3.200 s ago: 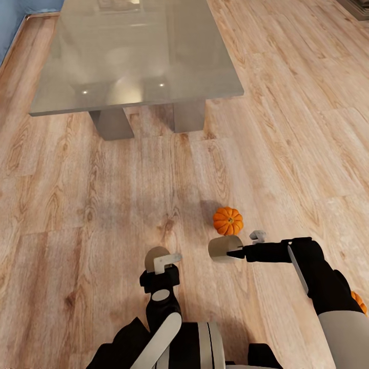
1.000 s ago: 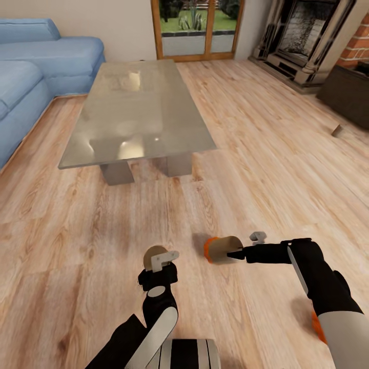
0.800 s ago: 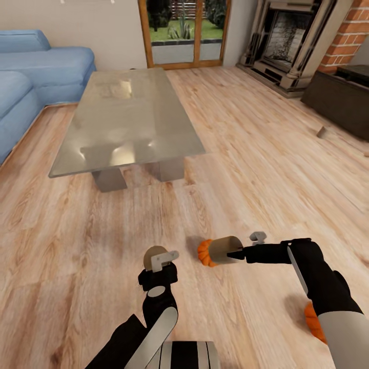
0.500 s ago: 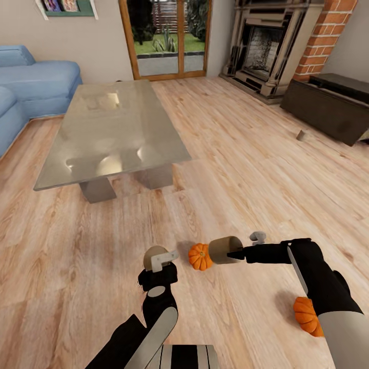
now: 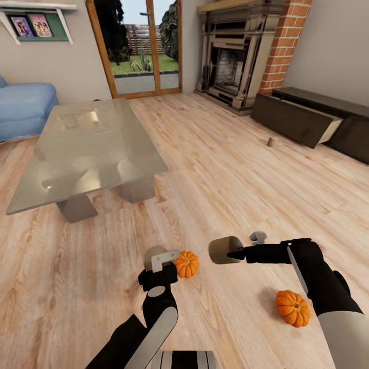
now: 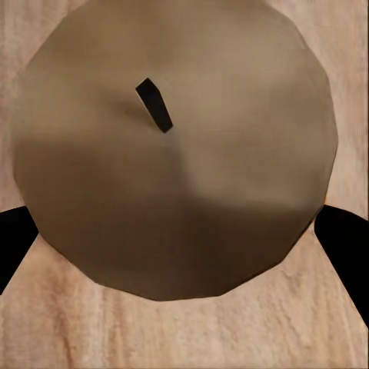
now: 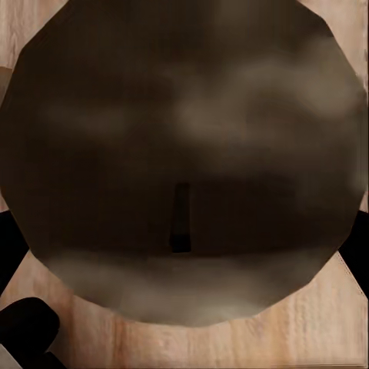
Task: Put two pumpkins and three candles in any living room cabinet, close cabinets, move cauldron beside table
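Observation:
My left gripper [image 5: 159, 259] is shut on a beige candle [image 5: 155, 254], whose wick top [image 6: 173, 154] sits between dark fingers [image 6: 346, 246]. My right gripper [image 5: 234, 251] is shut on a second candle [image 5: 224, 250], seen end-on [image 7: 184, 169] in the right wrist view. A third candle [image 5: 270, 142] stands on the floor before the dark-brown cabinet [image 5: 294, 119], which has one drawer pulled out. One pumpkin [image 5: 186, 264] lies on the floor beside my left gripper, another pumpkin [image 5: 292, 308] under my right forearm. The glass-topped table [image 5: 87, 154] stands ahead left. The cauldron is out of view.
A brick fireplace [image 5: 233, 66] fills the far corner beside the cabinet. A blue sofa [image 5: 23, 110] sits at the far left behind the table, and a glazed door [image 5: 141, 51] is in the back wall. Open wood floor [image 5: 241, 189] stretches between me and the cabinet.
The head camera has swung up and to the right, bringing the cabinet, fireplace and third candle into sight. Both arms keep their pose, each still holding its candle.

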Controlling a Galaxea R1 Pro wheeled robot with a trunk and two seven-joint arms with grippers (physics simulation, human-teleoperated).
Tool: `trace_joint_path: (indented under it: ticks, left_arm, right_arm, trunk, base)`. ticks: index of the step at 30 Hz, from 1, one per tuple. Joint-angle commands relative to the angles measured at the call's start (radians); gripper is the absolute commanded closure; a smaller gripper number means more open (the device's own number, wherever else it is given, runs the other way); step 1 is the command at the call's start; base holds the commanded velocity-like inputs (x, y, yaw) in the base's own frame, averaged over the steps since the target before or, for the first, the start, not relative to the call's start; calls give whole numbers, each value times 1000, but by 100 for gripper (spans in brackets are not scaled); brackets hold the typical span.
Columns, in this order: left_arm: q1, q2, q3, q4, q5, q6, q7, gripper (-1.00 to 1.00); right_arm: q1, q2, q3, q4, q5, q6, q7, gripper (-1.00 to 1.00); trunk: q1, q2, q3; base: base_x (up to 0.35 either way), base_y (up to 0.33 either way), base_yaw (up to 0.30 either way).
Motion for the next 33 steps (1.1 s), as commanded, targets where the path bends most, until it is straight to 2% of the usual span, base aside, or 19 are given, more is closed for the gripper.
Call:
trace_joint_path:
  ticks: [1,18,29,33]
  left_arm:
    - [0,0,0,0,0,0,-1,100]
    - [0,0,0,0,1,0,-1,100]
    - [0,0,0,-1,1,0,-1,100]
    - [0,0,1,0,1,0,-1,100]
  right_arm:
    - [0,0,0,0,-1,1,0,100]
    - [0,0,0,2,-1,1,-2,100]
    - [0,0,0,2,0,1,-4,100]
    - [0,0,1,12,10,2,-26,100]
  trunk:
    - [0,0,5]
    - [-8,4,78]
    - [-13,7,121]
    - [-15,8,136]
  base:
    - [0,0,-261]
    - [0,0,-241]
    - [0,0,-24]
    - [0,0,0]
